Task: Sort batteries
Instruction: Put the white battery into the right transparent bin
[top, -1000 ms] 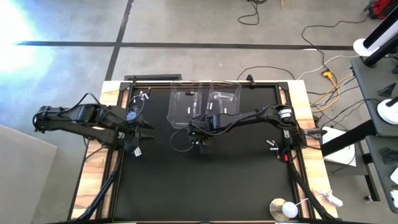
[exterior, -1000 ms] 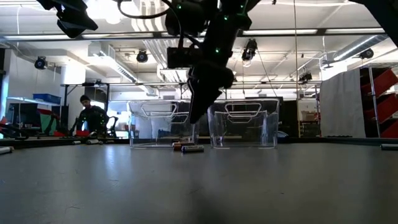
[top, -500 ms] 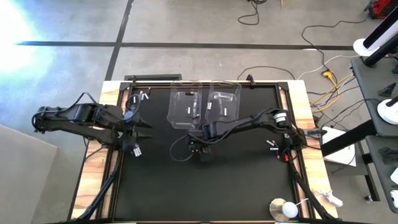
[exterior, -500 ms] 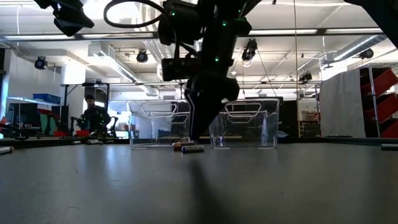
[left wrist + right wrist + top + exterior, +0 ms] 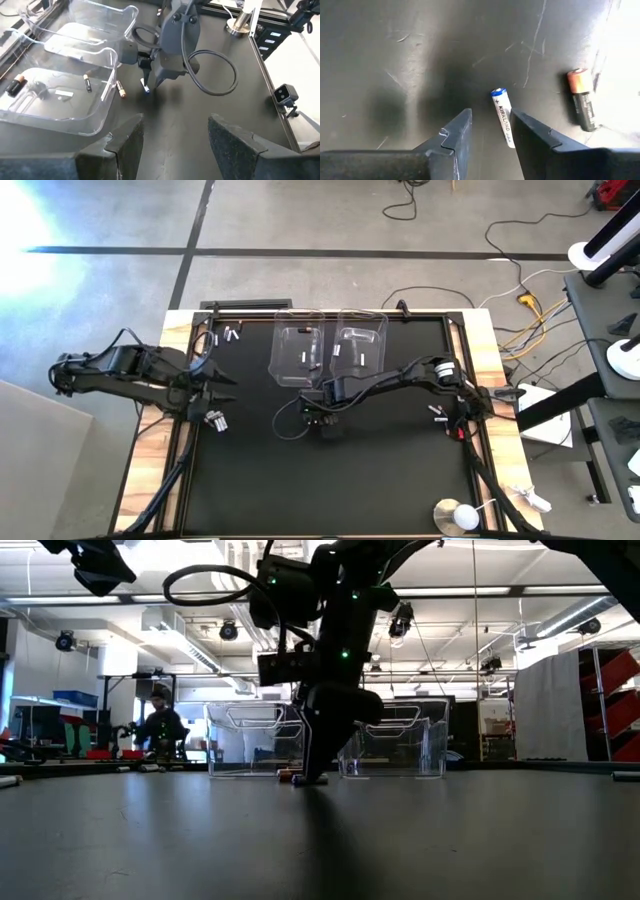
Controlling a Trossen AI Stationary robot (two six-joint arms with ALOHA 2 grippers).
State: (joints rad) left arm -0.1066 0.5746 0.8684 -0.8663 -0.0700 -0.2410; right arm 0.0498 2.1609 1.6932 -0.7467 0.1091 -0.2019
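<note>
Right pincer (image 5: 487, 137) poised over white battery (image 5: 503, 117) on the counter (image 5: 400, 470).
Its fingers stand narrowly parted around the battery; a dark battery (image 5: 582, 106) lies nearby. Left pincer (image 5: 172, 142) waits half open.

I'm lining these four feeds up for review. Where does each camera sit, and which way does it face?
High view: overhead, straight down on the table; both arms show.
Low view: table height, level into the room; right gripper comes down before two clear tubs.
Left wrist view: over the left gripper, toward the right arm.
Right wrist view: down past the right gripper's open fingers.
Shared: white battery and copper-tipped battery also appear from the left wrist.
</note>
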